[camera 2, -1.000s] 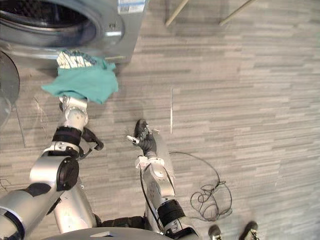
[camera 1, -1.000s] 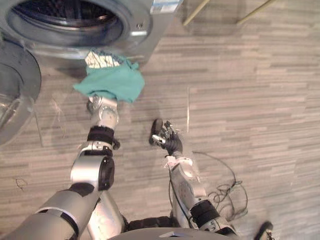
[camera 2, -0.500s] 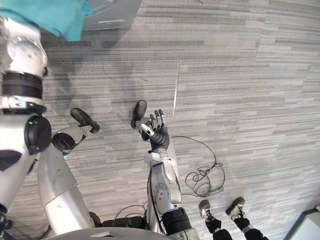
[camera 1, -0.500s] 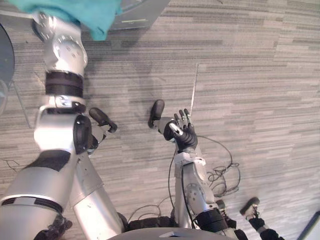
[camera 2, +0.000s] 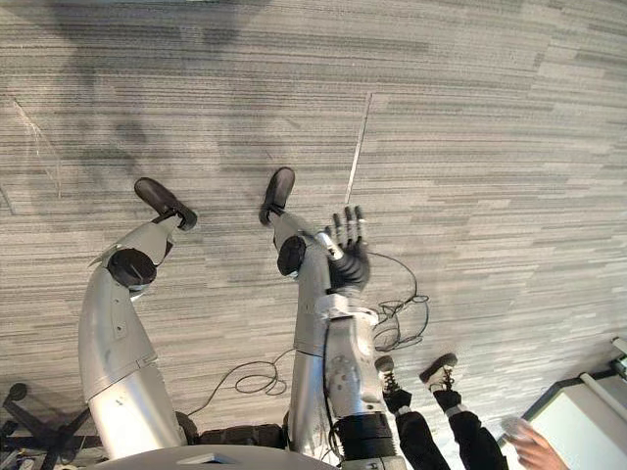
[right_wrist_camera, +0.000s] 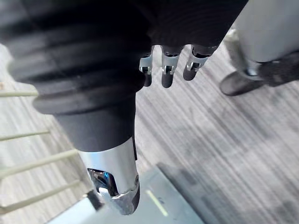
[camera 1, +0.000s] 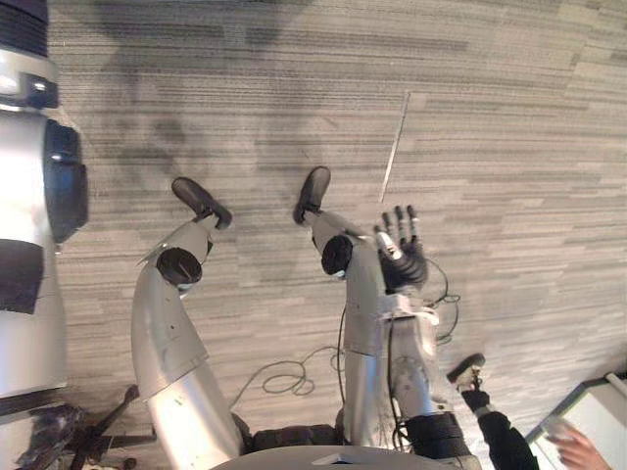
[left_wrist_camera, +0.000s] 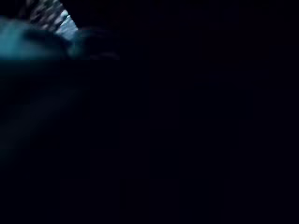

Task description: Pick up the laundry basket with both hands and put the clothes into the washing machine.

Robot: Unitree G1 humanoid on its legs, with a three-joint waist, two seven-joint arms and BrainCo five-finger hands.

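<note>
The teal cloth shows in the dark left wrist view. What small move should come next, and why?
Probably let go of the teal cloth and draw the left arm back. The wrist view is dark around the cloth, so it is perhaps inside the washing machine. The right hand hangs open above the floor, holding nothing.

An indoor room, more a test space than a lived-in home. The floor (camera 2: 490, 147) is grey wood-look planking laid in long strips. A black wheeled chair base (camera 1: 93, 441), of the office kind, stands at one side. A person's shoes (camera 2: 438, 370) and dark trouser legs show close by, with the person's hand (camera 2: 534, 448) at a pale box-like unit (camera 2: 588, 416). Thin pale furniture legs (right_wrist_camera: 28, 165) stand on the floor.
</note>
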